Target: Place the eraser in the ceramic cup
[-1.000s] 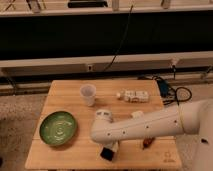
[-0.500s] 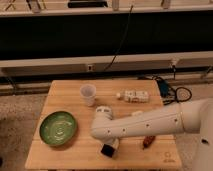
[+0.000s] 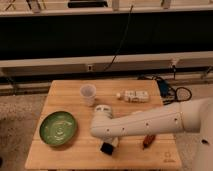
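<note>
The black eraser (image 3: 106,148) is held in my gripper above the front part of the wooden table (image 3: 75,150), partly hidden under the end of my arm. My gripper (image 3: 110,143) is closed on the eraser, at its upper right side. The white ceramic cup (image 3: 88,94) stands upright at the back of the table, left of centre, well beyond the gripper and apart from it. My white arm (image 3: 150,122) reaches in from the right across the table's front half.
A green plate (image 3: 58,128) sits at the front left. A white plastic bottle (image 3: 133,95) lies at the back right. A brown elongated object (image 3: 147,141) lies at the front right beside my arm. Cables trail off the table's back right corner.
The arm's end has moved slightly up and sideways, still at the eraser. The cup, plate and other objects have not moved.
</note>
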